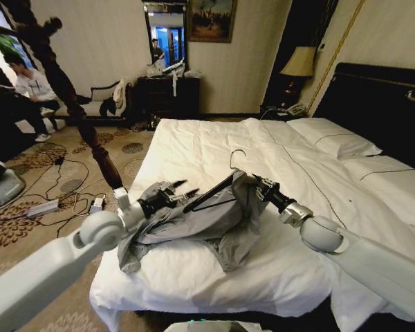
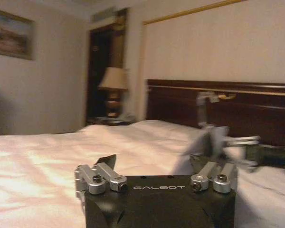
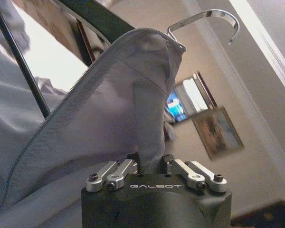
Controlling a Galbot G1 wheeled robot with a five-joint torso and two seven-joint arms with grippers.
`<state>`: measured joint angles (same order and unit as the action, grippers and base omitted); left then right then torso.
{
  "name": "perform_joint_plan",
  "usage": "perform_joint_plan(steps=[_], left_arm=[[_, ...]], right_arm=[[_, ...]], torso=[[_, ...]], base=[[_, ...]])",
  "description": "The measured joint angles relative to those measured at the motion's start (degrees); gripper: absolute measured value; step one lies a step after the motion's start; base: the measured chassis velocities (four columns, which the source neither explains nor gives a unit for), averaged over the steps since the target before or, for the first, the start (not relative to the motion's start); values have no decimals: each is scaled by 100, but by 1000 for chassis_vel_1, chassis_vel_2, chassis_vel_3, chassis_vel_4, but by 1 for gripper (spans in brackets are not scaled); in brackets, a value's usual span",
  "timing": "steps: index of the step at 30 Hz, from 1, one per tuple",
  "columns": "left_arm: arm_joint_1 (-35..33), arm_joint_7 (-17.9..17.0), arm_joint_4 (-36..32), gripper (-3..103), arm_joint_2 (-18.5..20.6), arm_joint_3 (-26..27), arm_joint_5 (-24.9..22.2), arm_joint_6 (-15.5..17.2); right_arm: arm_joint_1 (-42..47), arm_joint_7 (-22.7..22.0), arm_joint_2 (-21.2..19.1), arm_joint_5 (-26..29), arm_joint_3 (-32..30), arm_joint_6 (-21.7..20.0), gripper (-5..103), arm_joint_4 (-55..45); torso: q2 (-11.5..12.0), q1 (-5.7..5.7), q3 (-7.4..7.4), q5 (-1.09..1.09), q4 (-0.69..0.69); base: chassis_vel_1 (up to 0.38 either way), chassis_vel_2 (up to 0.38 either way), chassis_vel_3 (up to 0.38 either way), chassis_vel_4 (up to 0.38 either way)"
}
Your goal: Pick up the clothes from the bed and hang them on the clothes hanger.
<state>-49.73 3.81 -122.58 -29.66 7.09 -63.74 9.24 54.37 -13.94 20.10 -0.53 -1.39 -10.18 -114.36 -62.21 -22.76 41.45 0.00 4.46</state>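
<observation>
Right gripper (image 3: 151,166) pinches clothes (image 1: 214,218) below hanger hook (image 3: 206,21); left gripper (image 1: 174,191) spread alongside; should seat shoulders evenly.

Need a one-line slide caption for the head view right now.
Over the bed, the right tool grips the grey garment draped on the hanger; the left tool sits open beside it.

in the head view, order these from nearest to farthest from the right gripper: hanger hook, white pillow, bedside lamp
1. The clothes hanger's hook, just above the right gripper, which grips the clothes.
2. The white pillow, farther up the bed by the headboard.
3. The bedside lamp, beyond the bed in the far corner.
</observation>
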Motion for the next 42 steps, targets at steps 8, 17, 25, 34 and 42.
perform_joint_plan(steps=[8, 17, 25, 34, 42], left_arm=[[-261, -614, 549, 100, -500, 122, 197, 3], [-201, -949, 1372, 100, -1083, -146, 194, 173], [563, -999, 2264, 100, -1749, -752, 146, 389], [2466, -269, 3952, 100, -2296, -2342, 663, 1325], [3601, -180, 5220, 100, -2987, -3093, 895, 2090]], right_arm=[[233, -495, 252, 94, -155, -819, 19, 120], [341, -567, 344, 38, -160, -693, 19, 224], [332, -548, 277, 48, -123, -608, 19, 137], [287, -627, 258, 105, -39, -400, 19, 55], [416, -688, 200, 220, -167, -406, 19, -10]], torso=[[0, 0, 0, 1, 2], [0, 0, 0, 1, 0], [0, -1, 1, -1, 1], [0, -2, 1, 1, 0], [0, -2, 1, 1, 1]], base=[[0, 0, 0, 0], [0, 0, 0, 0], [0, 0, 0, 0], [0, 0, 0, 0], [0, 0, 0, 0]])
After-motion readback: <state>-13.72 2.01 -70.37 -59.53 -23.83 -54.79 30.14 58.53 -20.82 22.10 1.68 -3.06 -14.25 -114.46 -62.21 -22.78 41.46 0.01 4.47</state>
